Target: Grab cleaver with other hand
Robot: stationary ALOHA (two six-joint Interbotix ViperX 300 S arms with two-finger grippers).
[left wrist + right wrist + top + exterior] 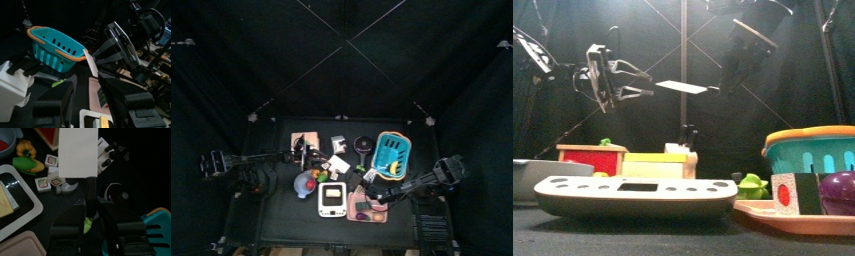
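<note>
The cleaver (79,153) stands in the upper middle of the right wrist view, its white blade rising from the right gripper (90,203), which is clamped on it; the left gripper (87,86) waits with jaws apart, the blade edge-on just ahead. If the right lets go before the left closes, the cleaver would likely drop to the worktop (285,205); a bite on the thin blade might slip.

A robotics lab test cell; black curtains (225,60) hang from crossed poles around a small black table (278,215); two camera-bearing arms reach in; toy kitchenware such as a teal basket (392,150) crowds it, beyond the fingers.
</note>
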